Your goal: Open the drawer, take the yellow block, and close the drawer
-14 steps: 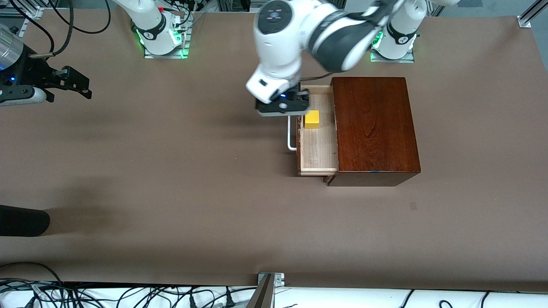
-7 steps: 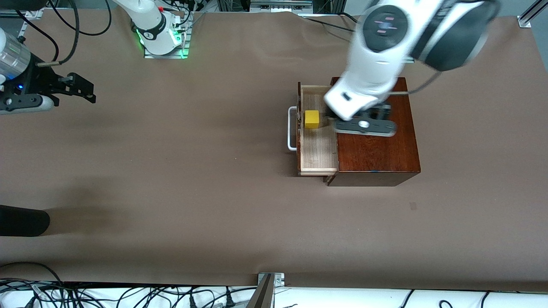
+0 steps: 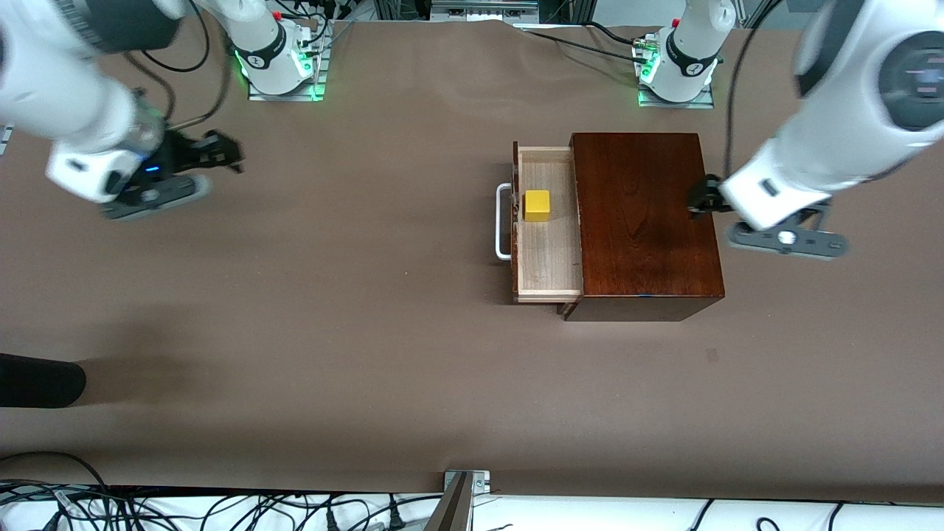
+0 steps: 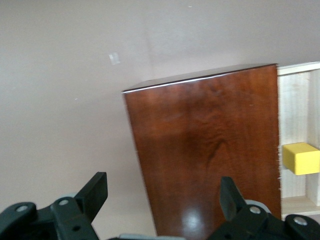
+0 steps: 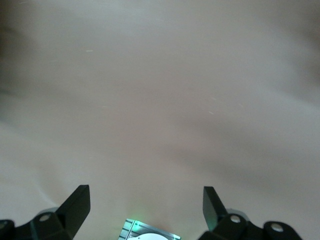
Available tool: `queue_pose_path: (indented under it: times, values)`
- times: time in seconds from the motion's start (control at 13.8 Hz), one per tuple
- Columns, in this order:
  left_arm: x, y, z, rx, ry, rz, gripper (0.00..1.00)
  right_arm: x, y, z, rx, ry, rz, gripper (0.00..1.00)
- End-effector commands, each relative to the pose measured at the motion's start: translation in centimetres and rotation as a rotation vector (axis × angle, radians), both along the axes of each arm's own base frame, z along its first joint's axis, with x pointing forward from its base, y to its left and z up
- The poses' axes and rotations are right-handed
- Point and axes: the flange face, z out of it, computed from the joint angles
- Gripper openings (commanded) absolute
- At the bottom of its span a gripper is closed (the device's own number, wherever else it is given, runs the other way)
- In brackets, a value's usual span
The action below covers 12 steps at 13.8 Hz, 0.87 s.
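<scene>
**Drawer stands open with the block waiting inside**

Drawer (image 3: 547, 225) is pulled out of the wooden box (image 3: 645, 221) toward the right arm's end of the table, so you can look straight down into its pale interior. That is why the yellow block (image 3: 537, 205) is exposed: it sits on the drawer floor, close to the front panel and its white handle (image 3: 502, 221), in the half of the tray farther from the front camera. Nothing touches it.

Your left gripper (image 3: 785, 237) hangs over the bare table just beside the box, at the left arm's end, with its fingers (image 4: 95, 190) spread apart and nothing between them. I judge this as parking clear of the drawer so the way down to the block is free.

Your right gripper (image 3: 151, 195) is over the bare table (image 3: 354, 310) at the right arm's end, well apart from the drawer, its fingers (image 5: 77, 202) also wide apart and empty. I read it as the arm meant to take the block.

Count: one box, one drawer, one handle, one yellow block, two grippers. The opening step looks done; picking and closing remain.
</scene>
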Motion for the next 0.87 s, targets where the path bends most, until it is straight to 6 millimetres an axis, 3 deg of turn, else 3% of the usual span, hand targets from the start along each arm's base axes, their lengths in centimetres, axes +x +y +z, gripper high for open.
queue_pose_path:
  times: [0.0, 0.14, 0.29, 0.51, 0.72, 0.8]
  values:
    - [-3.1, 3.2, 1.9, -0.017, -0.092, 0.014, 1.0, -1.1, 8.8, 2.3, 0.045, -0.037, 0.181, 1.0]
    - [-4.3, 5.5, 2.5, -0.041, -0.212, 0.051, 1.0, -2.1, 15.5, 2.8, 0.084, -0.052, 0.302, 1.0]
    - [-4.7, 6.4, 2.5, -0.055, -0.215, 0.076, 1.0, -5.0, 23.8, 1.5, 0.103, -0.066, 0.437, 1.0]
    - [-4.4, 7.2, 2.2, -0.093, -0.206, 0.113, 1.0, -8.3, 32.6, -3.4, 0.084, -0.131, 0.591, 1.0]
    - [-4.5, 7.7, 2.0, -0.095, -0.197, 0.114, 1.0, -11.1, 40.1, -10.0, 0.145, -0.187, 0.698, 1.0]
    - [-4.7, 8.3, 1.9, -0.091, -0.178, 0.125, 1.0, -12.7, 42.3, -11.2, 0.136, -0.232, 0.754, 1.0]
